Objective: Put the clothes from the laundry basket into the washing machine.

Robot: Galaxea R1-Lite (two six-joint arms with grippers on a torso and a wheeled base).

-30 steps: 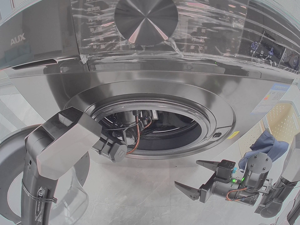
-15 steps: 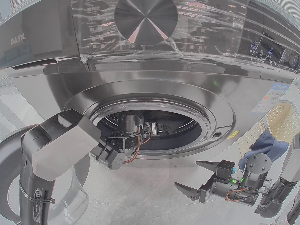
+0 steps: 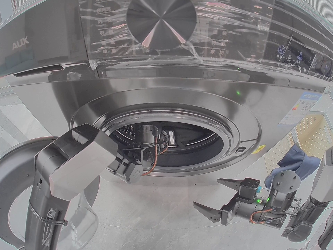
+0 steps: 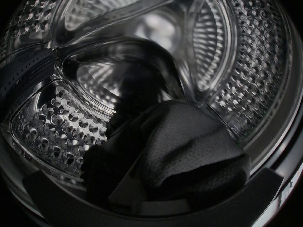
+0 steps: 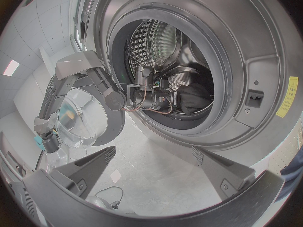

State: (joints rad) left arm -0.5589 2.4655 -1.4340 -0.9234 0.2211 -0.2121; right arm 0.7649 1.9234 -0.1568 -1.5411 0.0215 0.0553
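The washing machine's round opening (image 3: pixel 229 136) faces me with its door (image 3: pixel 14 177) swung open on the left. My left gripper (image 5: pixel 176 99) is inside the drum, just past the rim. A dark garment (image 4: pixel 189 148) lies at the drum's bottom right in front of it, also seen as the dark garment (image 5: pixel 197 98); contact between them is unclear. My right gripper (image 3: pixel 207 192) hangs open and empty above the floor, below and right of the opening. A blue garment (image 3: pixel 295 162) drapes over the cream perforated laundry basket (image 3: pixel 315 136) at the far right.
The glass door (image 5: pixel 82 117) stands beside my left arm's elbow. Pale floor tiles (image 3: pixel 156 212) lie open between the machine front and my right gripper. The door latch (image 3: pixel 241 150) sits on the opening's right side.
My left arm dipped slightly down and outward half a second ago, then came back up and in at the drum mouth. The right arm and the blue garment have stayed put.
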